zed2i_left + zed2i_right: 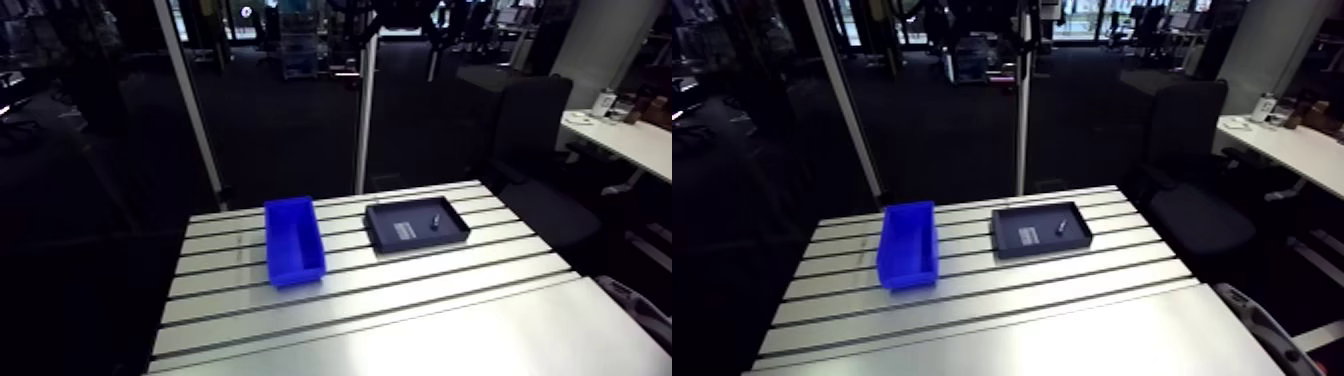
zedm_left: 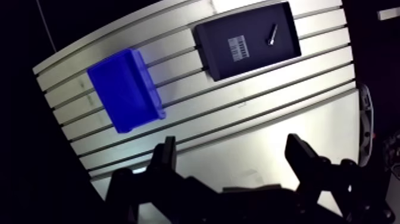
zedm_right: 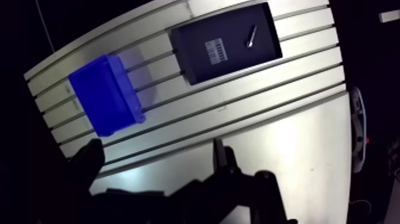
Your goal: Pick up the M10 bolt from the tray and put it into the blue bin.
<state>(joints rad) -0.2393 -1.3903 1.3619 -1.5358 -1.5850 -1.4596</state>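
Dark fingers (image 2: 168,156) of the gripper (image 2: 232,148) rise closest to the wrist camera. They are spread wide with only air between them, so the pincer is released. It holds nothing and touches nothing, and hangs high above the work.

Under it, and ahead of it, lies the bare slotted table (image 2: 268,134), whose grooves run across between the gripper and the two containers. Beyond those grooves, off to one side, sits the blue bin (image 2: 125,89), a long open box resting flat on the table. The tray (image 2: 211,44) lies to the other side, shallow and black, well apart from the gripper. A strip of table separates it from the bin, and they do not touch.

On the tray's floor is a white label (image 2: 237,46) printed with bars. Just beside that, on the side away from the bin, lies the M10 bolt (image 2: 271,34), flat on its side and clear of the tray's walls.

A grey curved piece (image 2: 363,119) shows off the table's right edge; I cannot tell what it is.
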